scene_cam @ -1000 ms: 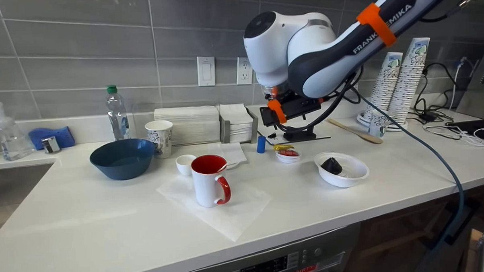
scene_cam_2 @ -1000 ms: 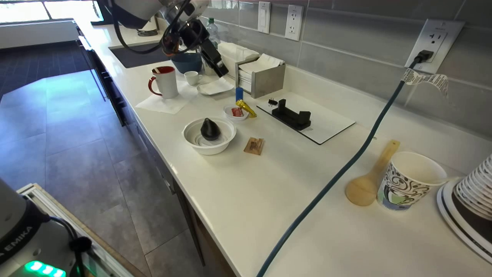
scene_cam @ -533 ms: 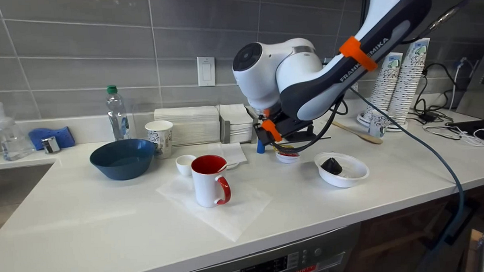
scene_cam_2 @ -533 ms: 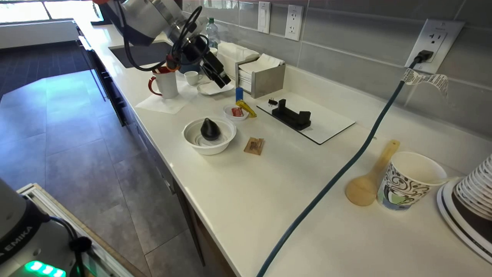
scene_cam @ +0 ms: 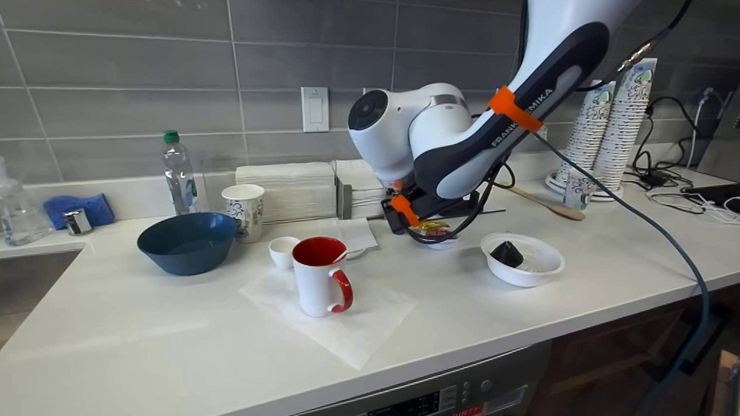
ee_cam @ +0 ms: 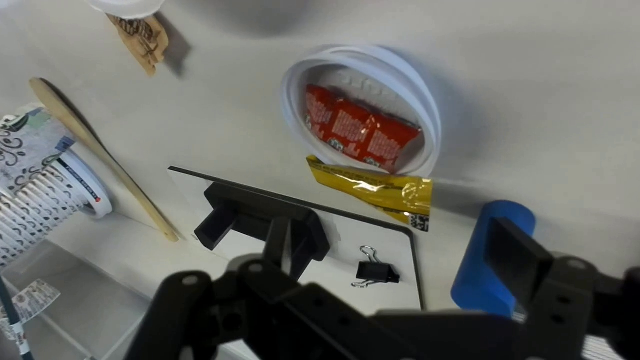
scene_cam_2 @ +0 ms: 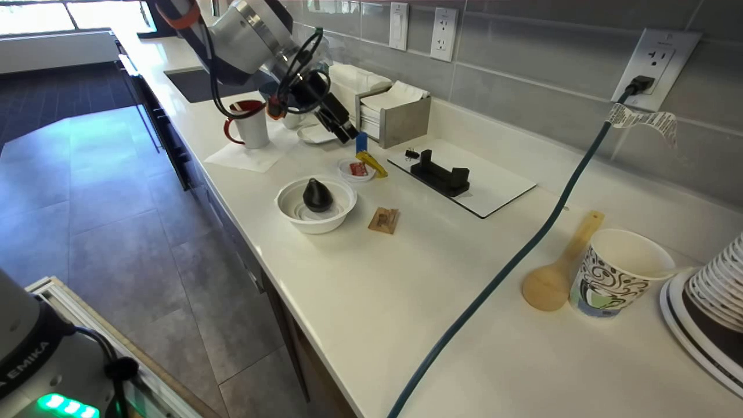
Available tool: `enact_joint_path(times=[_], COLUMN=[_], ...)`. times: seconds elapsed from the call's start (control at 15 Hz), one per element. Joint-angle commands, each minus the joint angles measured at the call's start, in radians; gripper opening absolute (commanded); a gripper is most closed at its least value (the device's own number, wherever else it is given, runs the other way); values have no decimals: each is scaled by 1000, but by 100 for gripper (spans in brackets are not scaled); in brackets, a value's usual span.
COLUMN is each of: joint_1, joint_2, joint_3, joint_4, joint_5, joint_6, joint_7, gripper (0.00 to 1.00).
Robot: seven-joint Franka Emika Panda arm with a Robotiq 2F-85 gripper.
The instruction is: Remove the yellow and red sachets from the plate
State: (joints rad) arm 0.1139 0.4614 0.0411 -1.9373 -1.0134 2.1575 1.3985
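The small white plate (ee_cam: pixel 434 120) lies on the counter; it also shows in both exterior views (scene_cam: pixel 442 245) (scene_cam_2: pixel 343 173). The red sachet (ee_cam: pixel 352 125) lies inside the plate, also seen in an exterior view (scene_cam_2: pixel 358 169). The yellow sachet (ee_cam: pixel 380 192) leans at the plate's edge and sticks out past the rim, on the side nearer my gripper in the wrist view; it also shows in both exterior views (scene_cam: pixel 432 225) (scene_cam_2: pixel 372 164). My gripper (ee_cam: pixel 395 245) is open and empty, its fingers wide apart. It is above the counter beside the plate (scene_cam_2: pixel 348 135).
A blue cylinder (ee_cam: pixel 477 272) stands close to the plate, partly behind one finger. A white board (scene_cam_2: pixel 499 188) carries a black holder (scene_cam_2: pixel 438 176) and a binder clip (ee_cam: pixel 376 271). A white bowl (scene_cam_2: pixel 316 226) with a black object, a brown packet (scene_cam_2: pixel 383 220) and a red-lined mug (scene_cam: pixel 314 290) are nearby.
My arm and gripper have moved down and closer to the plate and blue cylinder. The sachets, the plate and the other objects have not moved.
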Motion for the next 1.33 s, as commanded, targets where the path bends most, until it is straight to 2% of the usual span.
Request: enact_joint_path(times=[0.0, 0.2, 0.27, 0.33, 0.4, 0.6, 0.87, 1.0, 1.07, 1.27], joint_1=[9, 9, 10, 9, 10, 11, 14, 15, 16, 19], joint_2=[61, 85, 92, 98, 103, 114, 122, 122, 121, 116], joint_3=[-29, -40, -43, -45, -47, -52, -56, -57, -56, -55], joint_4=[60, 82, 88, 92, 97, 108, 114, 113, 112, 110], joint_5=[-17, -13, -12, -9, -7, 1, 5, 5, 8, 8], joint_6=[32, 44, 47, 49, 48, 36, 23, 21, 17, 7], joint_7=[4, 4, 3, 0, 0, -7, -13, -14, -17, -23], gripper=[100, 100, 97, 85, 81, 56, 45, 33, 16, 5])
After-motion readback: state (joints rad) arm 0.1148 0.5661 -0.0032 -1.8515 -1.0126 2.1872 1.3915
